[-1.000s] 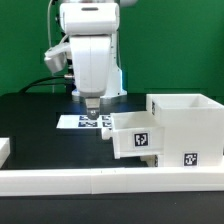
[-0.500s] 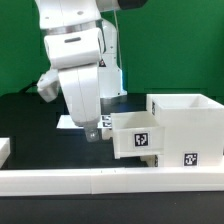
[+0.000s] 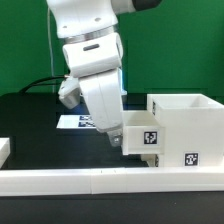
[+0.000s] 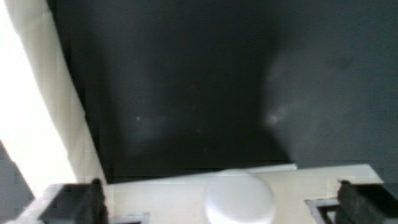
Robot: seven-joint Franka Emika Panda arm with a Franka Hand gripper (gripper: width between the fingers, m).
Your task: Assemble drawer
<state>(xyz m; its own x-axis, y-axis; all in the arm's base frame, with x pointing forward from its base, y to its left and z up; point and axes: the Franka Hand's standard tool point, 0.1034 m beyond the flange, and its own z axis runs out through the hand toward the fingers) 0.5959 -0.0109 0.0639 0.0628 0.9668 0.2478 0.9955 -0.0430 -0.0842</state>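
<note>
Arm now tilted toward tray (image 3: 139, 139), wide-open gripper (image 3: 116, 140) astride its knob (image 4: 240, 195), nothing clamped.

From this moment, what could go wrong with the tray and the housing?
1. The end effector is tilted at the tray's front; a push at this angle could jam the tray in the housing.
2. In the wrist view the knob sits between open fingers, ungripped, so they may slide off it.

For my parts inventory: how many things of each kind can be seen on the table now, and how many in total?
Drawer housing: 1
Drawer tray: 1
Border bars: 1 long run, plus 1 short end
Marker board: 1
Total: 5
</note>
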